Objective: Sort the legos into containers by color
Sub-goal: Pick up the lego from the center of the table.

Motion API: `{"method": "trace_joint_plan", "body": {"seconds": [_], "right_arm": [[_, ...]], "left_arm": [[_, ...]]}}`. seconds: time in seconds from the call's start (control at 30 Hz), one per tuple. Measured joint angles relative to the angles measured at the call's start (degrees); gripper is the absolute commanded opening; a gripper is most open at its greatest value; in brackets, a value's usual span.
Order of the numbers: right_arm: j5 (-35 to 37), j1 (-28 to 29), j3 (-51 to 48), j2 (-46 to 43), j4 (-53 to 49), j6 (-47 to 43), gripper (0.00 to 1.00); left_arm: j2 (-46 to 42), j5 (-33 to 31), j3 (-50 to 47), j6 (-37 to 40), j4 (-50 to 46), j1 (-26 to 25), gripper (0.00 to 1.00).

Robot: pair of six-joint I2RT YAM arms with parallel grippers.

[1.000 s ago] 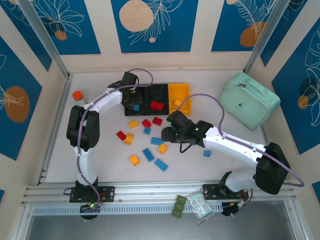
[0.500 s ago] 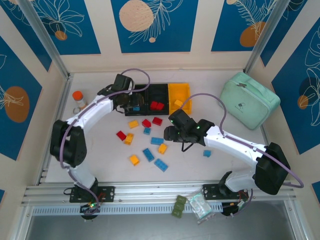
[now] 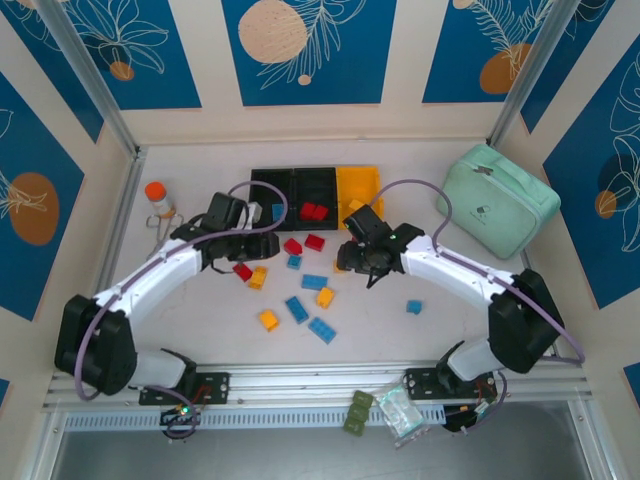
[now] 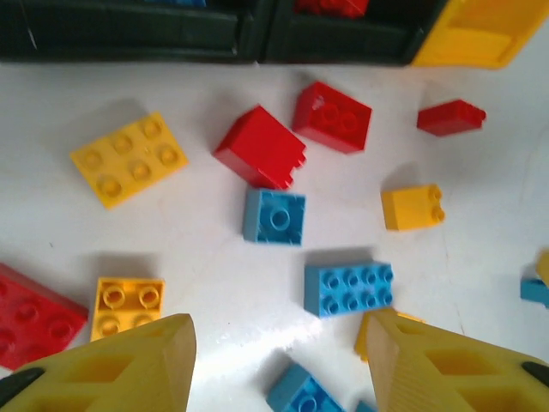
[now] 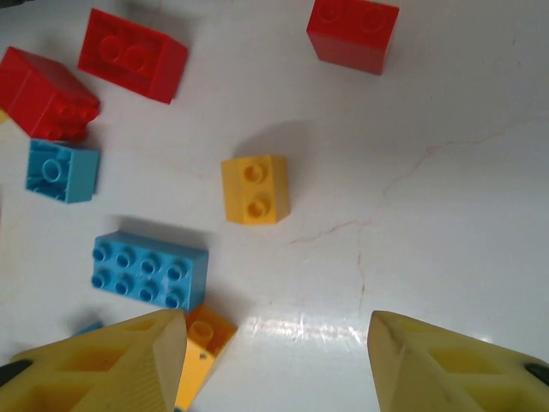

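Partly done, by my count: the containers at the bench's far edge held a few red and blue legos. About a dozen more lay loose mid-bench. Left end effector and right end effector hung wide open, both empty.

a white table stands between cream walls with blue leaf-patterned panels.
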Motion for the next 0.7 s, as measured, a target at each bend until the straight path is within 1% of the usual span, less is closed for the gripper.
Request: {"method": "trace_joint_plan", "body": {"seconds": [0.23,0.4,0.53,0.7], "right_arm": [[-1.11,-1.05,5.51,9.01,0.04,-2.91,0.61],[-1.99,-1.05,9.2,15.23,0.04,-4.24,0.61],[-2.14,-1.03,11.5,19.65,0.04,-5.18,0.6],[-2.16,-1.03,13.16,23.15,0.0,-5.81,0.59]], "left_arm": [[-6.69,2.67,-7.41,-1.97,1.25,-0.81,0.58],[-7.1,2.99,-10.29,-3.91,2.19,-1.03,0.58],[-7.06,2.99,-10.45,-4.5,2.78,-1.22,0.58],[-6.95,2.99,-10.45,-5.05,3.76,-1.25,0.58]]}}
